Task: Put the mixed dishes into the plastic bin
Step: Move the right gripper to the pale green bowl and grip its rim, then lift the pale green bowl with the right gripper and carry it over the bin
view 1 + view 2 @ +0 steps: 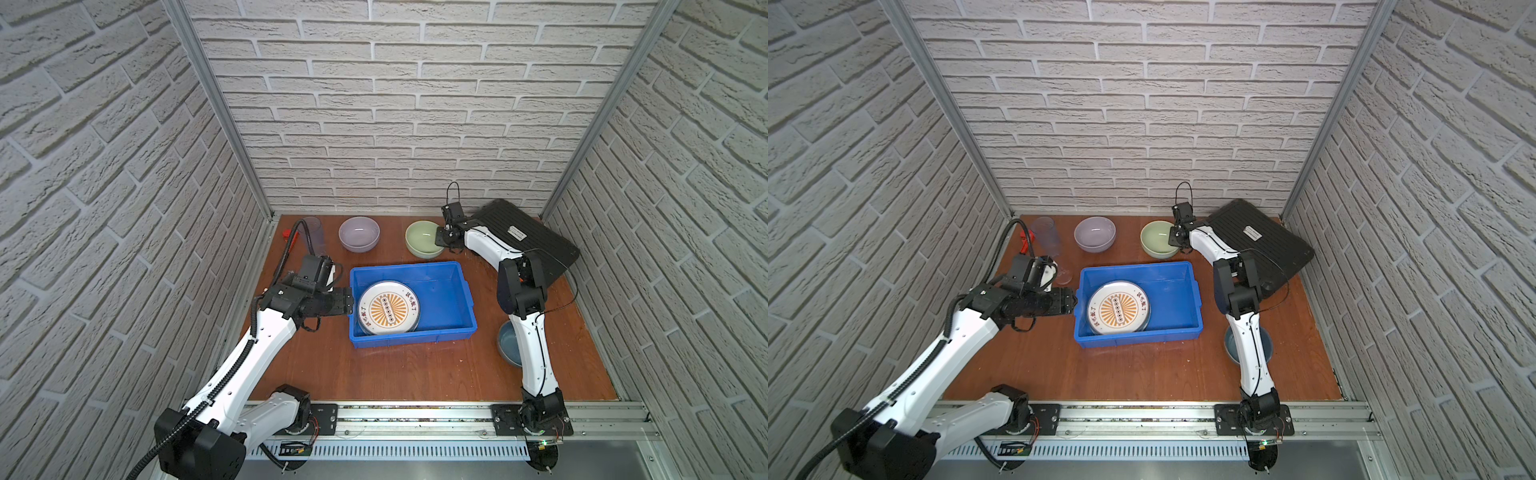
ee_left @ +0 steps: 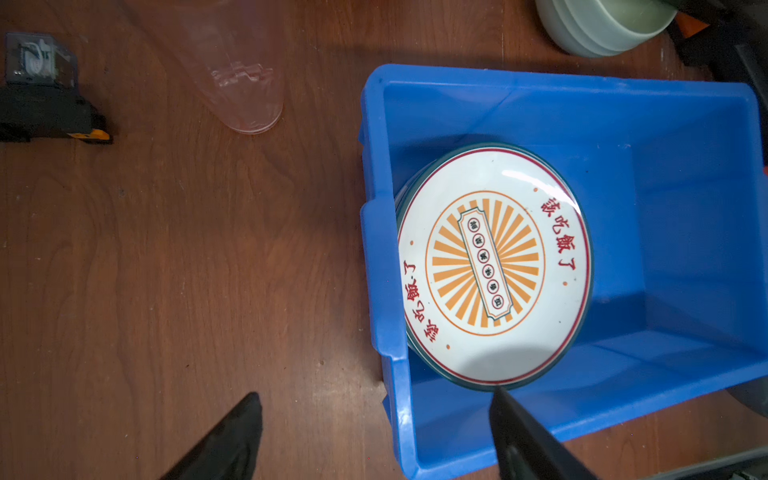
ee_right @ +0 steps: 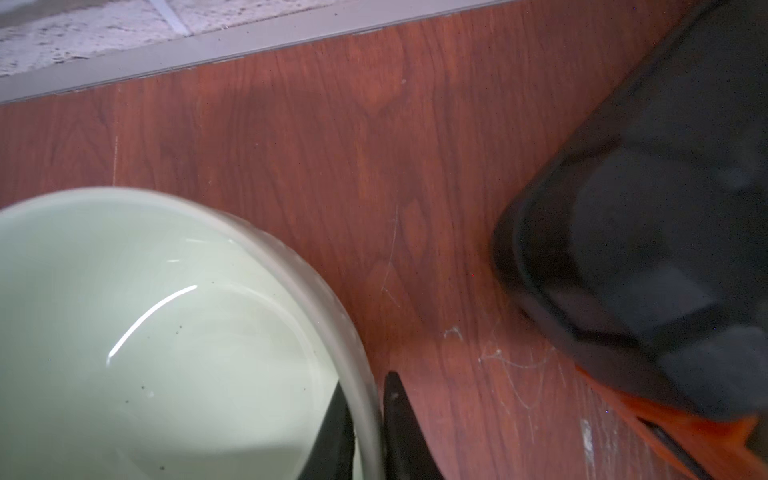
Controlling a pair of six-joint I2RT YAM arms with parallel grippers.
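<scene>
The blue plastic bin [image 1: 451,286] sits mid-table and holds a stack of plates, the orange sunburst plate [image 1: 388,307] on top. My left gripper [image 2: 378,411] is open well above the bin's left wall [image 2: 380,257], with neither finger down inside the bin. My right gripper [image 3: 370,399] is shut on the rim of the pale green bowl [image 3: 166,332] at the back, one finger inside and one outside. In both top views a lilac bowl [image 1: 359,233], a clear tumbler [image 1: 313,235] and a blue-grey bowl [image 1: 507,343] rest on the table.
A black tool case [image 1: 523,241] leans at the back right, close beside the green bowl [image 1: 1156,243]. A red wrench [image 1: 1023,243] lies in the back left corner. The blue-grey bowl [image 1: 1264,345] is half hidden behind the right arm. Brick walls close three sides.
</scene>
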